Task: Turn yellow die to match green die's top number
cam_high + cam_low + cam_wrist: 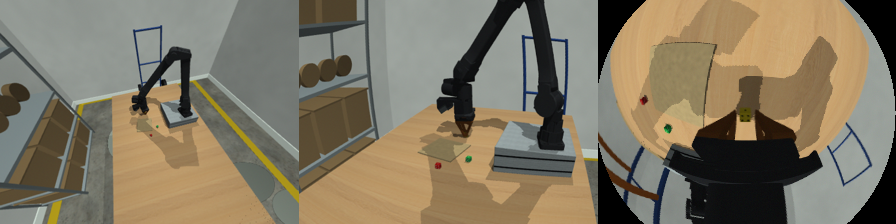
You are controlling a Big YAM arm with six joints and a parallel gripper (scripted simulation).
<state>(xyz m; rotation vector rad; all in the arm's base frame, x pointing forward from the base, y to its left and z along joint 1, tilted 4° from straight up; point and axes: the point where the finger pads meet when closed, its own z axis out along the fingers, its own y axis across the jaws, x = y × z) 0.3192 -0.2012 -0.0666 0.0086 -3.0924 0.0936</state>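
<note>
Wrist — yellow die [745,115] seemingly between fingertips [145,112] [466,135]

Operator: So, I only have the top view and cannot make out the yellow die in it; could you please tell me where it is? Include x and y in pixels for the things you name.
Observer: The wrist view shows the yellow die [745,115] between the pincer's [146,112] [466,135] [745,114] fingertips, off the mat [142,126] [443,149] [678,75].
Operator: Thank you; is it being gripped?
Observer: No, the wrist view shows a narrow gap on either side of it.
</note>
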